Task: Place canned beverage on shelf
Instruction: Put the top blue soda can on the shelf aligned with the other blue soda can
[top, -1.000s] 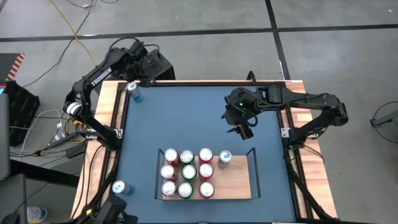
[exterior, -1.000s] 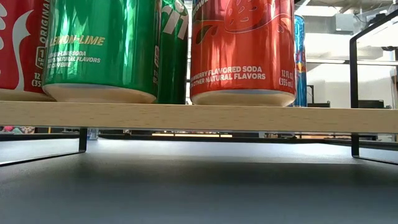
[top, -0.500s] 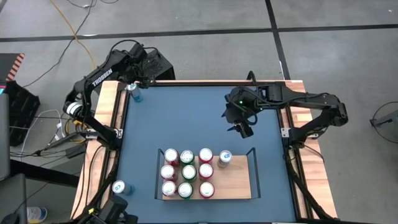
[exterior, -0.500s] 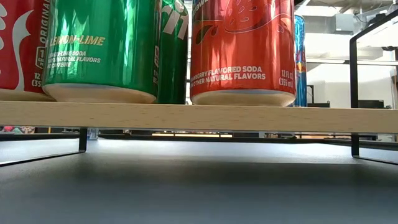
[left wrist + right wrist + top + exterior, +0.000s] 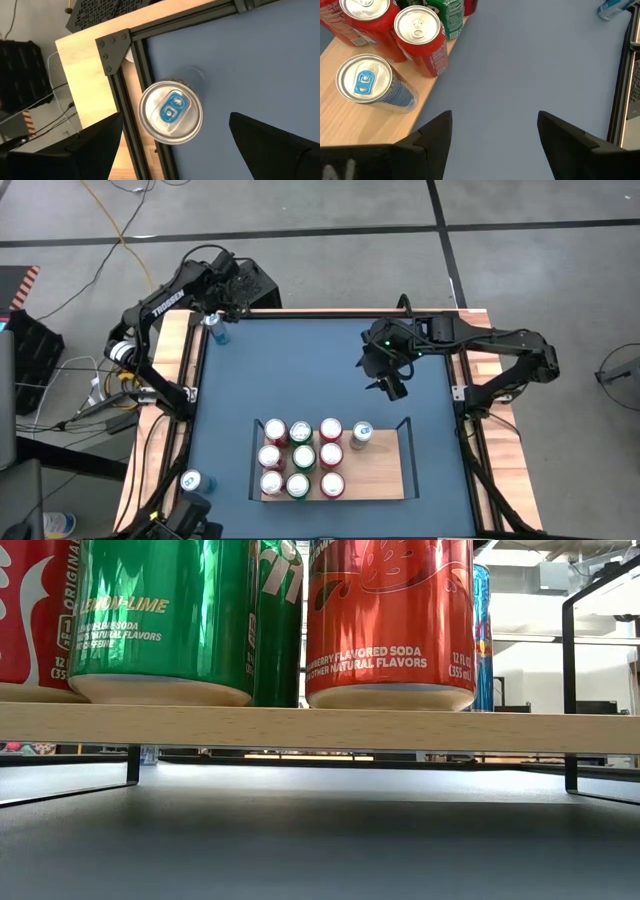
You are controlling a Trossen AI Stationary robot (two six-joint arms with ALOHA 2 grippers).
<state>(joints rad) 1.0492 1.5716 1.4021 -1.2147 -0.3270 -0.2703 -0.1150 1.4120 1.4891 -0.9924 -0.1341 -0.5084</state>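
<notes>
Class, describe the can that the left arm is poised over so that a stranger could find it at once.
Start at the blue table and go to its far left corner, away from the shelf of red and green cans. There, against the black edge rail, stands a lone blue can with a blue pull tab, below the open jaws of the left gripper. Another blue can stands at the near left edge, unattended.

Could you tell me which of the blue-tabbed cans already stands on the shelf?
The blue can at the back right of the group on the shelf; the other two stand on the table's left edge.

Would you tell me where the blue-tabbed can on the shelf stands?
In the high view, the blue-tabbed can stands at the shelf's far edge, just right of a red can.
</notes>
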